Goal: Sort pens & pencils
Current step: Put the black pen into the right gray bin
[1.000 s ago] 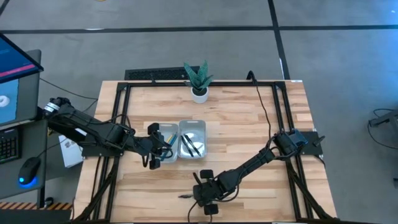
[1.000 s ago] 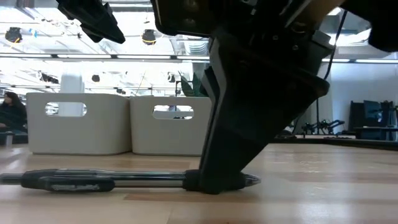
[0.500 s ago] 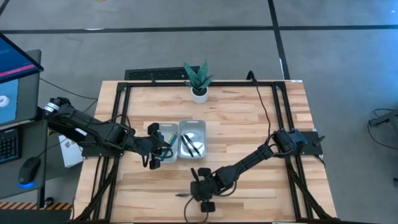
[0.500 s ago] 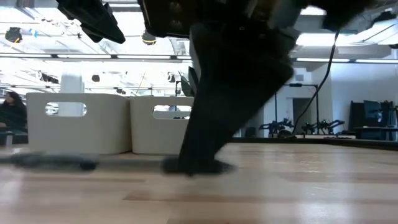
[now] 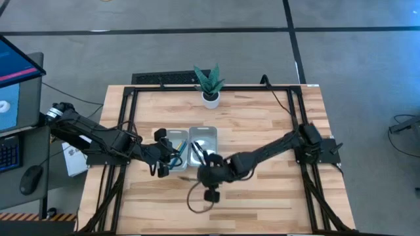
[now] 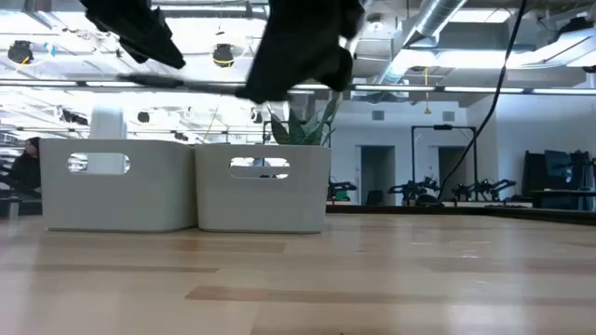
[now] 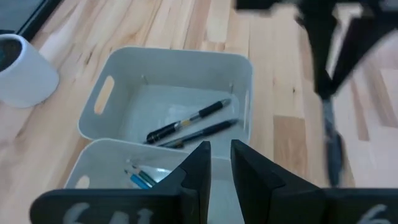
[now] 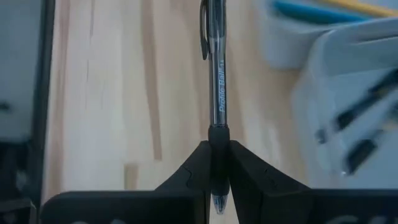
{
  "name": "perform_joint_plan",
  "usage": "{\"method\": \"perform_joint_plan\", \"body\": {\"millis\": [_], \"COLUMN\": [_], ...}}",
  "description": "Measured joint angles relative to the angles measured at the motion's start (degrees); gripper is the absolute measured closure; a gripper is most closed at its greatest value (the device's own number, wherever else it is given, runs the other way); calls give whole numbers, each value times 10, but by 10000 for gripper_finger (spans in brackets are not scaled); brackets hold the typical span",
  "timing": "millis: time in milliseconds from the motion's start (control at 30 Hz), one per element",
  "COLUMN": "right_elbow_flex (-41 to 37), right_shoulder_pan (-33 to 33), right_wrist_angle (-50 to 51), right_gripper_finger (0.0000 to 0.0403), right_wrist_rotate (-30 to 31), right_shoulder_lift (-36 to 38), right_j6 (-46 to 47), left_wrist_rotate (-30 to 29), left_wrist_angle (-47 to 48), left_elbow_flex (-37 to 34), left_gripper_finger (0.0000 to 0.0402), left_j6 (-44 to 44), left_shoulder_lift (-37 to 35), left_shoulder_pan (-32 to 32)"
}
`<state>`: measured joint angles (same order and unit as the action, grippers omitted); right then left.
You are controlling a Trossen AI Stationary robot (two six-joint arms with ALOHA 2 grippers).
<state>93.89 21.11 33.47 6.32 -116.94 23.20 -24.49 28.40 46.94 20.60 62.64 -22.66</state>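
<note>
Two white trays stand side by side mid-table. The left tray [image 5: 172,149] holds blue and yellow pencils [image 8: 323,11]. The right tray [image 5: 203,144] holds two black pens [image 7: 186,121]. My right gripper [image 5: 206,176] hovers just near of the right tray, shut on a third pen [image 8: 219,81], a clear-barrelled one with a black clip. My left gripper [image 7: 214,163] hangs over the left tray, slightly open with nothing in it. In the low view the held pen [image 6: 186,82] shows as a level blur high above the table. My right gripper pinches the pen's dark grip section [image 8: 219,132] between its two fingers, close to the writing tip [image 8: 216,205], which sticks out past them. The fingers slant down from above. The pen is lifted clear of the table, about level, with its clip end [image 8: 204,37] pointing away from the fingers.
A potted plant [image 5: 210,84] stands at the table's far edge. Bare wood [image 5: 262,203] lies near and to the right of the trays. The black frame rails [image 5: 131,131] run along the table's sides.
My right gripper has risen from the table's near edge and gone toward the far edge, up to the trays, still shut on the pen. The pen, which lay along the table, is now lifted clear.
</note>
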Motion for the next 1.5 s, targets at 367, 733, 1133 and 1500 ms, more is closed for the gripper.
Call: {"method": "perform_joint_plan", "body": {"millis": [367,733,1133,1500], "right_elbow_flex": [0,2,1,1], "right_shoulder_pan": [-61,-122,-138,-136], "right_wrist_angle": [74,126,120,98], "right_gripper_finger": [340,340,340,336], "right_wrist_rotate": [30,36,54,10], "right_shoulder_lift": [62,43,0,-54], "right_j6": [136,251,295,304], "left_wrist_rotate": [-32,-32,-39,-48], "left_wrist_angle": [3,6,13,17], "left_elbow_flex": [0,0,0,0], "left_gripper_finger": [347,347,347,347], "left_j6": [2,2,-3,-4], "left_shoulder_lift": [-86,-110,-99,-94], "left_shoulder_pan": [-27,-26,-26,-26]}}
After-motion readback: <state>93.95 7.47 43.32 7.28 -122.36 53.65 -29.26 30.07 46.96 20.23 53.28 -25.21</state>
